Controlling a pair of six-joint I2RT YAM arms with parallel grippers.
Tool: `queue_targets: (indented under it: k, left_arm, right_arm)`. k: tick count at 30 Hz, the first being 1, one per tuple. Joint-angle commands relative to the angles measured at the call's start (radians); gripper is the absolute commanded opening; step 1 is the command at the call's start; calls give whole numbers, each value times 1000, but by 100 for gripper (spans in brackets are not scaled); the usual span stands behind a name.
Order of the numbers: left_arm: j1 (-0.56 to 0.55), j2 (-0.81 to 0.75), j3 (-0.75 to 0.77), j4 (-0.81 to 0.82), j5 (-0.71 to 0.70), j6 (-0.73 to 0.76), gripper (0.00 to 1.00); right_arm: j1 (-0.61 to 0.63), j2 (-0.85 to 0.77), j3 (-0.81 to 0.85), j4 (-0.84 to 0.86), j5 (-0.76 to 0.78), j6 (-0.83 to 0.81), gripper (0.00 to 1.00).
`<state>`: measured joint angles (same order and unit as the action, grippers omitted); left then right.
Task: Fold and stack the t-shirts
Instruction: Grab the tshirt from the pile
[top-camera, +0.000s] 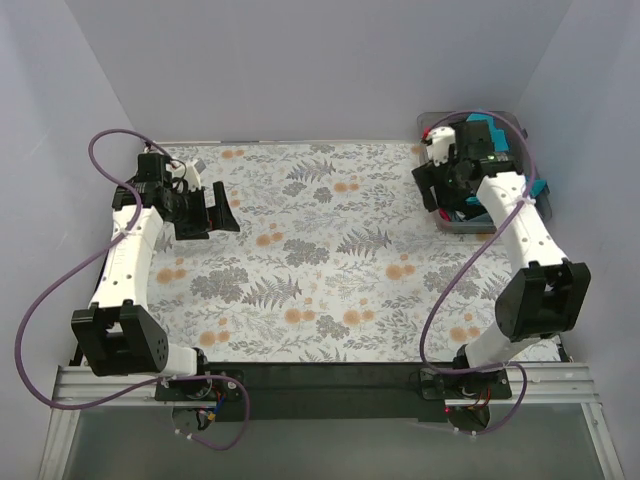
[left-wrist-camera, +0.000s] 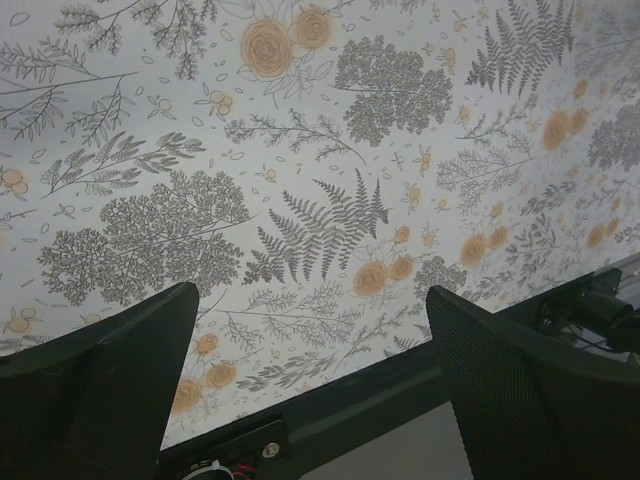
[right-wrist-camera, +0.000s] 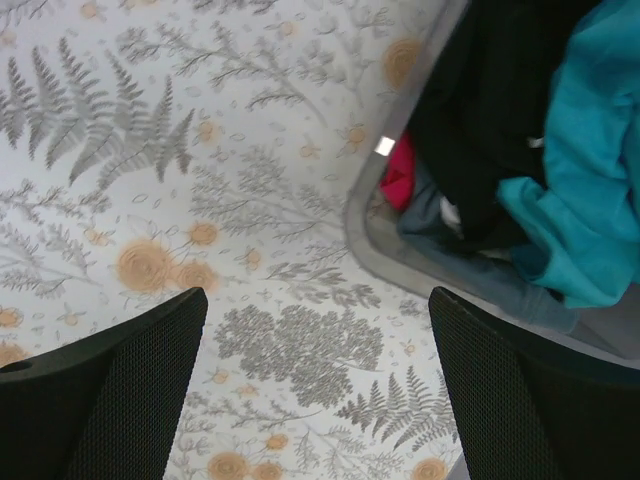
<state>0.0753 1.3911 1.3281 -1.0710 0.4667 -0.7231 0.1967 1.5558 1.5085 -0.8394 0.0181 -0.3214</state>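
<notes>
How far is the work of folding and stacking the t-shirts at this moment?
Done: nothing; no folded shirt lies on the tablecloth. In hand: nothing; the left gripper and the right gripper are both open and empty, the right one hovering near the rim of the bin. Left: everything; the teal t-shirt, the black t-shirt and a pink garment lie crumpled in the bin.

Bright, soft even light, faint diffuse shadows, left wrist view crisp, right wrist view motion-blurred, nearest foreground perhaps slightly soft

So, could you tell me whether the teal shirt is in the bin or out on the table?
In the bin: the teal shirt lies bunched against the black shirt.
</notes>
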Motion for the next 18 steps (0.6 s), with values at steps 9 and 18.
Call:
queue_targets:
  k: [9,18]
  left_arm:
    - [0,36,59,-41,69,57,98]
    - [0,57,71,-41,41,51,98]
  right_arm:
    - [-391,263,338,40,-164,-206,98]
    - [-459,435,559,39,-337,-165,98]
